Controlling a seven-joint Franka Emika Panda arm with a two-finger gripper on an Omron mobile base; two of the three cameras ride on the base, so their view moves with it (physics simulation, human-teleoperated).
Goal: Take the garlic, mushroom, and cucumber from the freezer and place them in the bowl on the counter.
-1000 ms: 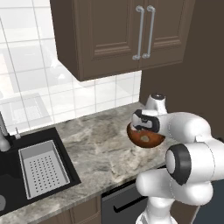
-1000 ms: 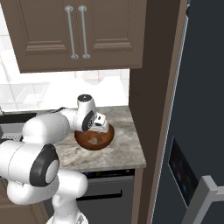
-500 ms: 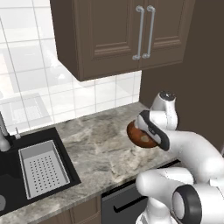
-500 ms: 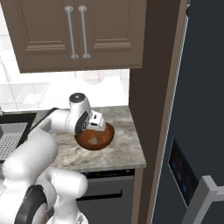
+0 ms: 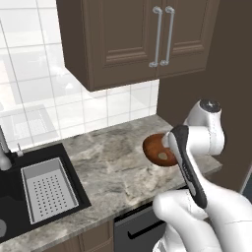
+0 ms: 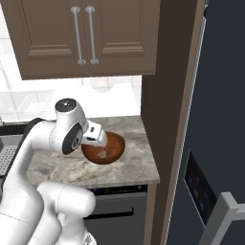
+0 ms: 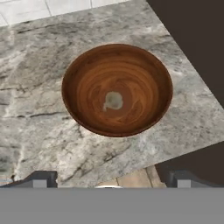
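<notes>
My gripper [image 7: 109, 180] hangs above the counter [image 7: 39, 131] with its jaws spread wide and nothing between them, the fingertips [image 7: 41, 178] showing at the lower edge of the hand view. The bowl [image 7: 117, 89] sits at twelve o'clock from the fingers, well below them, on the stone near the counter's corner. A small pale, greyish lump [image 7: 113, 101] rests at the bowl's centre; I cannot tell which item it is. From the right base view, my hand is over the bowl's [image 6: 106, 149] nine o'clock rim, with the slate-blue freezer [image 6: 217, 119] at three o'clock.
</notes>
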